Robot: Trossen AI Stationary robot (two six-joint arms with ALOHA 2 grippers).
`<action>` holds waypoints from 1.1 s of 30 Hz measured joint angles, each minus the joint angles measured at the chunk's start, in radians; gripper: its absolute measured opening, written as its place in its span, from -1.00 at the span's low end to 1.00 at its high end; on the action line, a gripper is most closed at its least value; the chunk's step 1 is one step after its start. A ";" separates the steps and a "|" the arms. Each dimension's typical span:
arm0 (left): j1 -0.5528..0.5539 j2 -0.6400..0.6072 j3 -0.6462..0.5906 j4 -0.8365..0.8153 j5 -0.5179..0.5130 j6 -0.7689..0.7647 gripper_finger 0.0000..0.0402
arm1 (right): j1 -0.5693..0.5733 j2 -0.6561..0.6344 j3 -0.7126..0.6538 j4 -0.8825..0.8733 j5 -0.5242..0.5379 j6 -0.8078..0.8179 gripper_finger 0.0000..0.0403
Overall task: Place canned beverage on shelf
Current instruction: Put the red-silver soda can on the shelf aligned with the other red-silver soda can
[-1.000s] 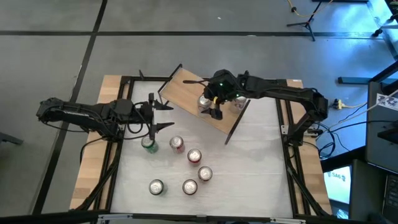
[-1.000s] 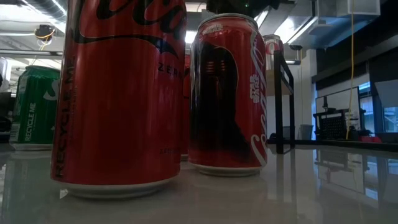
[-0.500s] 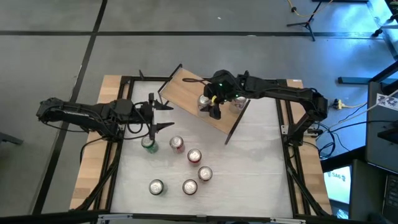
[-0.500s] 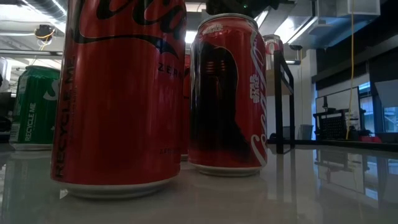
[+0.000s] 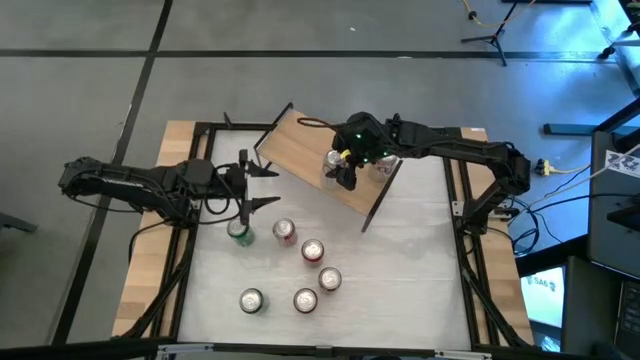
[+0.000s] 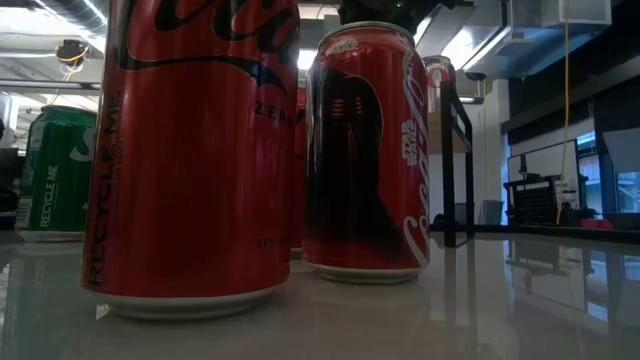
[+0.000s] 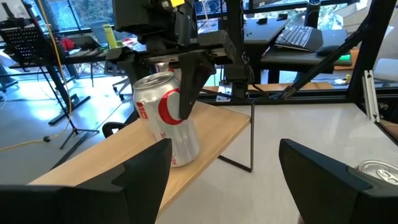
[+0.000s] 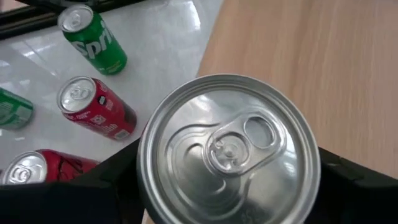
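A: Where's the right gripper?

B: Over the shelf, clamped on a silver-and-red can from above. In the left wrist view its fingers pinch the can near the top, and the can leans, base on or just above the board. I can't tell which.

A: So which step?

B: Placement, I'd say. Can is at the shelf, grip not released. In the right wrist view the can's lid sits right between the jaws, wood beyond it.

A: Left gripper?

B: Waiting, jaws wide, nothing held. A green can sits off to one side of it on the table, with a red can beside that. More cans stand farther off.

A: Next move?

B: My read: square the can upright, settle the base flat on the board, then open and lift straight up. The tilt is the risk: let go now and it could tip or roll. There's also a can close behind the gripper on the shelf, so clear it when retreating.
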 joint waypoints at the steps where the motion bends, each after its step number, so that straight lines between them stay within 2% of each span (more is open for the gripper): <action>1: 0.000 0.000 0.000 -0.001 0.000 0.000 0.43 | 0.011 -0.003 0.000 -0.005 0.019 0.006 0.48; 5: 0.000 0.000 0.000 -0.005 0.000 0.000 0.43 | 0.061 -0.018 -0.001 -0.042 0.082 0.042 0.53; 14: -0.003 0.000 0.000 -0.018 0.003 -0.002 0.43 | 0.167 -0.043 -0.004 -0.082 0.206 0.185 0.50; 28: -0.064 0.000 0.000 -0.024 0.004 -0.001 0.43 | 0.285 -0.074 -0.004 -0.222 0.437 0.428 0.51; 33: -0.075 0.000 0.000 -0.025 0.004 0.002 0.43 | 0.312 -0.075 -0.004 -0.208 0.459 0.453 0.49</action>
